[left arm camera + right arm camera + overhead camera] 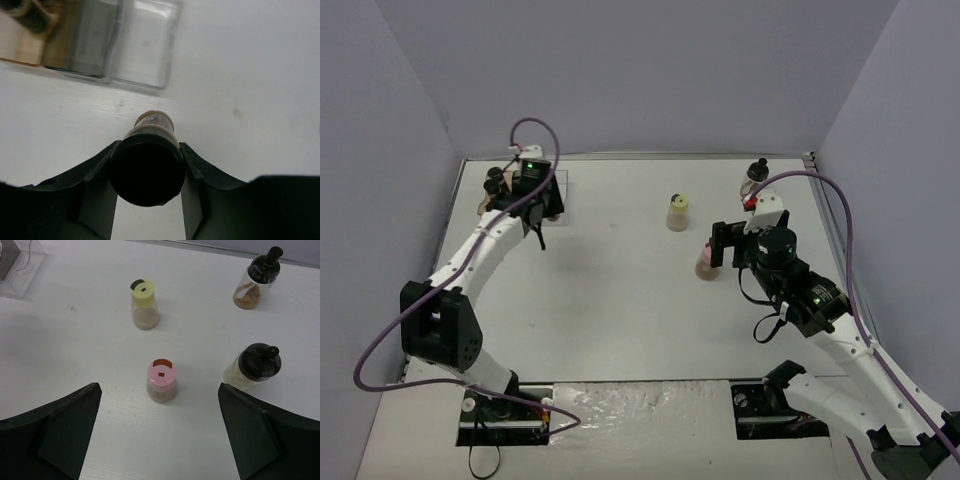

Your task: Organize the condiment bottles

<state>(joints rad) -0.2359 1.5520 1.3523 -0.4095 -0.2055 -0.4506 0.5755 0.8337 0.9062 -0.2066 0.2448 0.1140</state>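
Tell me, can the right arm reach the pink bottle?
Probably yes: the right gripper is open, the pink bottle stands clear just ahead of it, the knob-capped bottle off to the side.

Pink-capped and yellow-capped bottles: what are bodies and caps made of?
Pink-capped bottle: clear body, glass or plastic, unclear; brownish contents show through. Cap looks matte moulded plastic. Yellow-capped bottle: same see-through body, likely plastic cap, smooth, opaque.

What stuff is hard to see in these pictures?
Left wrist view: the left gripper grips a black-capped bottle, and its cap hides most of it. The tray is blurry and cut off by the top edge.
Top view: the left arm covers most of the tray. The right arm hides part of the pink-capped bottle, and one knob-capped bottle doesn't show there.
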